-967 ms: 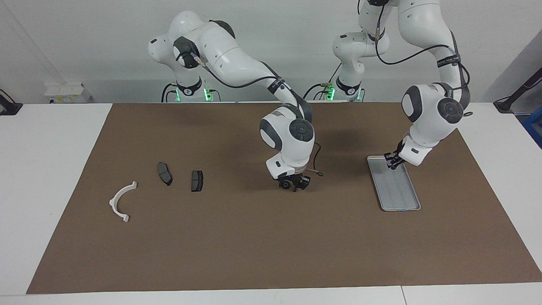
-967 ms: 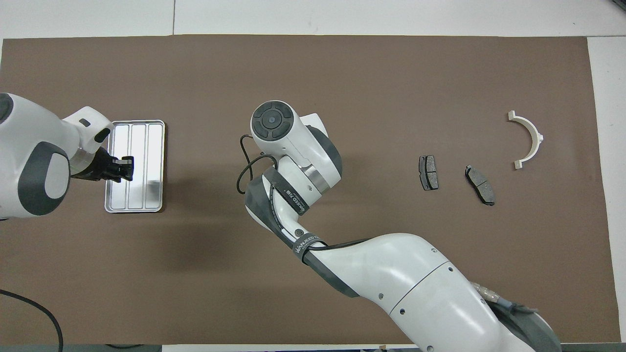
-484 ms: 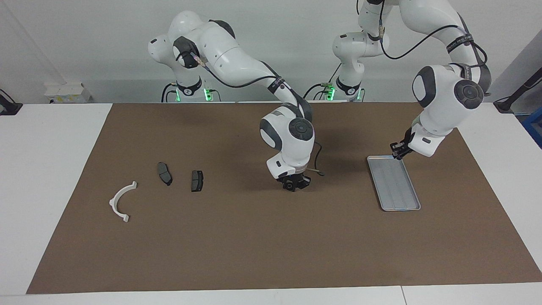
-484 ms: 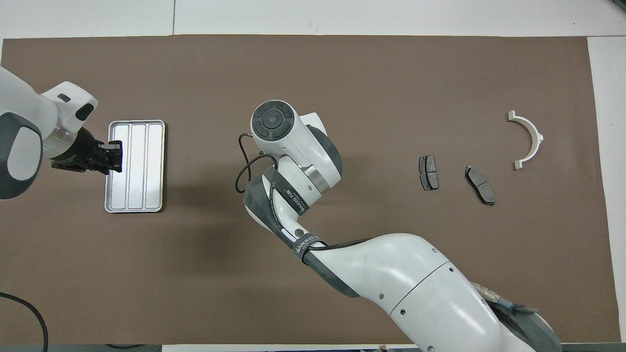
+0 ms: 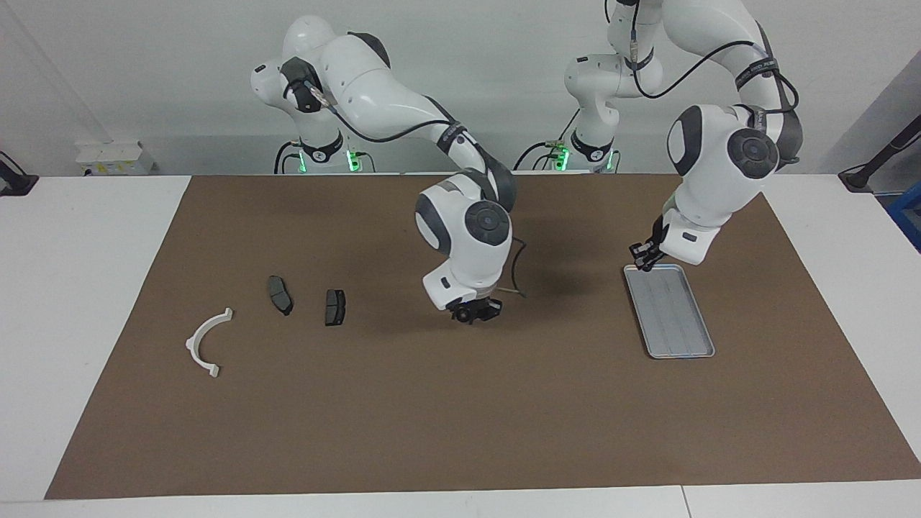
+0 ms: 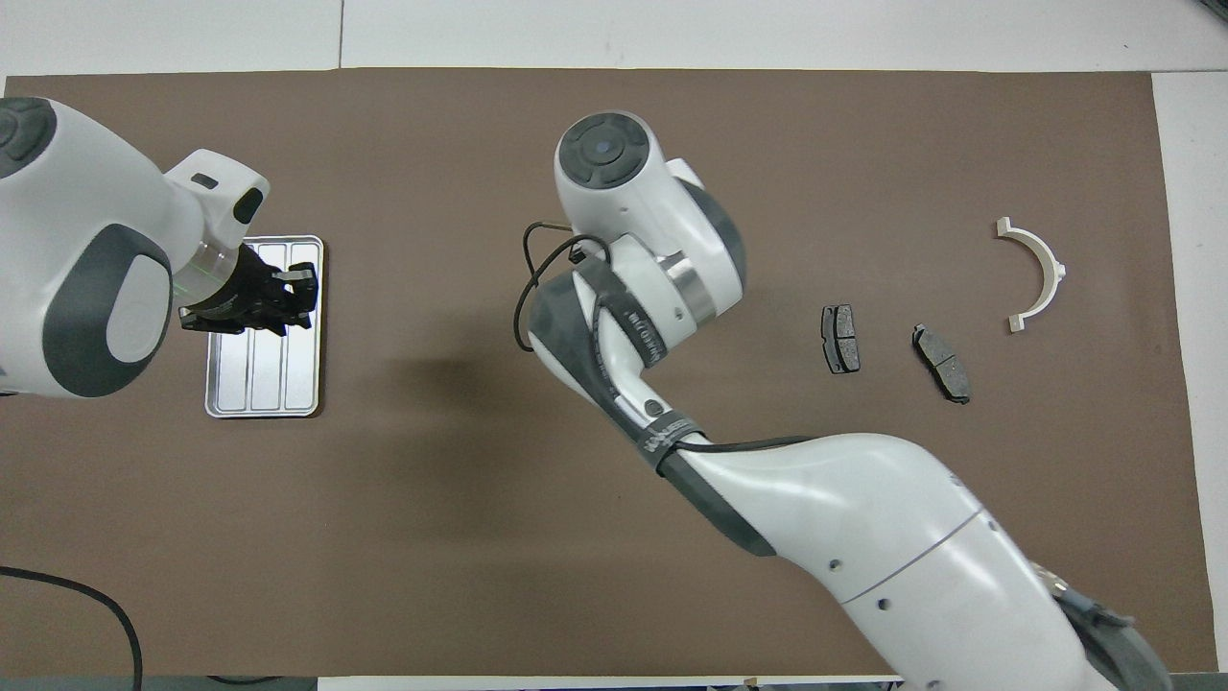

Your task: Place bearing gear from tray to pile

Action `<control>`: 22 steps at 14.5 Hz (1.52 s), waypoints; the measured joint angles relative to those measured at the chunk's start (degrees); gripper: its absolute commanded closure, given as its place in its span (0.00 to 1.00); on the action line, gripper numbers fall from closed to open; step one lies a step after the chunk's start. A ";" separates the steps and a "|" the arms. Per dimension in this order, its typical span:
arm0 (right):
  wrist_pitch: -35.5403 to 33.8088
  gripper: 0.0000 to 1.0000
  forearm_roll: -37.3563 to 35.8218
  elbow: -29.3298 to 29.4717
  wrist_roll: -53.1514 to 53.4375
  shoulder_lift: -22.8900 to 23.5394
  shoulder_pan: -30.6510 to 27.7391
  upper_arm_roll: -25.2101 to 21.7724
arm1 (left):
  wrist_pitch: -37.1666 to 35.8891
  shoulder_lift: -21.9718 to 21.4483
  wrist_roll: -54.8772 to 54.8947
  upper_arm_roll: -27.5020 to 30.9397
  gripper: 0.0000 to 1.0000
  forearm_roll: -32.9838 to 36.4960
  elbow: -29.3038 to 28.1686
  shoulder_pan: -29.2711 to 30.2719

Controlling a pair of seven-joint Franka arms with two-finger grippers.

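The silver-grey tray [image 5: 673, 324] lies toward the left arm's end of the brown mat, and no part shows in it. It also shows in the overhead view [image 6: 259, 384]. My left gripper [image 5: 642, 257] hangs nearly shut over the tray; it also shows in the overhead view [image 6: 299, 293]. My right gripper [image 5: 473, 314] is just above the middle of the mat, shut on a small dark round part, the bearing gear [image 5: 468, 314]. In the overhead view its wrist hides it. The pile is a white bracket [image 5: 205, 345] and two brake pads [image 5: 279, 294] [image 5: 334, 306].
The brown mat [image 5: 432, 417] covers most of the white table. The pile lies toward the right arm's end, with the bracket [image 6: 1041, 274] farthest out and the pads [image 6: 840, 338] [image 6: 942, 363] between it and the right gripper. A thin cable loops off the right wrist [image 5: 519, 288].
My right gripper has moved with the dark part toward the pile and lifted slightly. My left gripper has risen off the tray and swung toward the middle of the mat.
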 measured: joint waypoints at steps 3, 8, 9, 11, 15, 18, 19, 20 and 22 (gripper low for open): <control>-7.18 1.00 0.08 0.64 -19.84 -6.40 -10.77 1.48 | 4.88 0.22 -11.34 -0.20 0.91 -0.43 -0.02 -7.80; -3.28 1.00 0.18 -1.86 -46.00 -8.51 -25.01 2.08 | 10.31 8.58 -28.35 -0.24 0.91 -1.02 5.34 -21.39; -0.61 1.00 0.18 -3.89 -47.15 -8.17 -26.13 2.12 | 11.47 12.69 -30.92 -0.19 0.91 -1.02 8.62 -23.53; 6.13 1.00 0.07 -8.82 -47.42 -7.29 -26.81 2.12 | 16.02 19.13 -32.96 0.07 0.91 -0.87 11.68 -25.71; 20.05 1.00 -1.34 -17.99 -47.42 -4.89 -27.70 2.02 | 19.26 21.79 -33.02 1.36 0.88 -0.86 11.03 -25.29; 24.06 1.00 -1.86 -19.52 -47.42 -3.64 -28.15 2.01 | 21.46 21.49 -33.02 1.37 0.84 -0.69 8.61 -25.26; 25.36 1.00 -1.86 -20.18 -47.42 -3.48 -28.15 2.03 | 22.11 21.40 -33.02 1.37 0.84 -0.49 7.74 -25.26; 26.62 1.00 -1.87 -20.98 -47.42 -3.39 -28.15 2.07 | 22.81 21.38 -33.02 1.37 0.80 -0.39 7.03 -25.26; 27.17 0.37 -1.92 -21.42 -47.42 -3.46 -28.15 2.10 | 23.46 21.33 -33.02 1.44 0.07 -0.31 6.33 -25.25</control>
